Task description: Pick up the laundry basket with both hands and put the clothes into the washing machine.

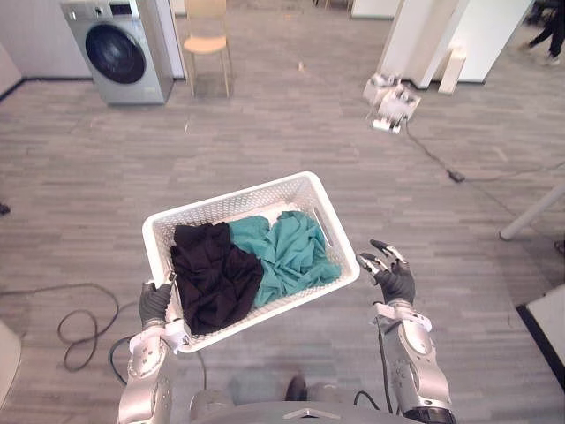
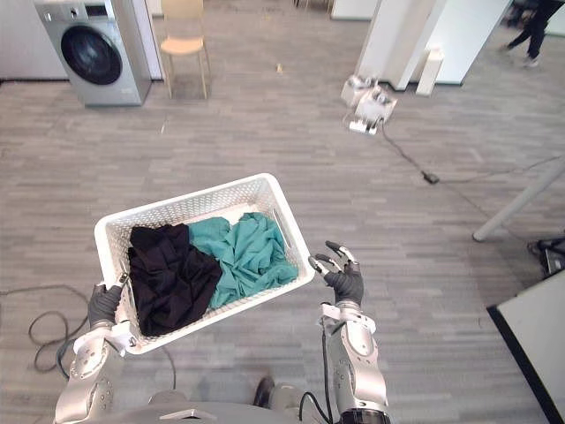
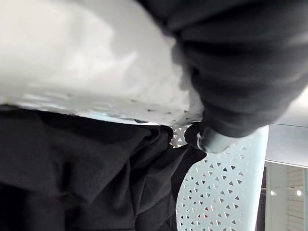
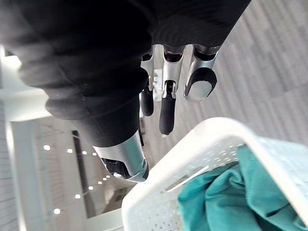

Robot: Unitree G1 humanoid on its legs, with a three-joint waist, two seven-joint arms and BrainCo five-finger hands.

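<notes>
A white perforated laundry basket (image 1: 311,190) hangs above the floor in front of me, holding a black garment (image 1: 212,274) on its left and a teal garment (image 1: 287,252) on its right. My left hand (image 1: 154,302) grips the basket's near left corner, thumb hooked over the rim (image 3: 211,139) beside the black cloth. My right hand (image 1: 390,274) is open at the basket's right end, its straight fingers (image 4: 166,103) spread just past the rim (image 4: 211,132); I cannot tell whether they touch it. The silver washing machine (image 1: 119,49) stands far off at the upper left, its round door closed.
A wooden chair (image 1: 206,40) stands right of the washing machine. A small white device (image 1: 390,104) with a cable lies on the floor by a white pillar (image 1: 415,35). A slanted white table leg (image 1: 534,212) is at the right. A person (image 1: 552,31) walks far right.
</notes>
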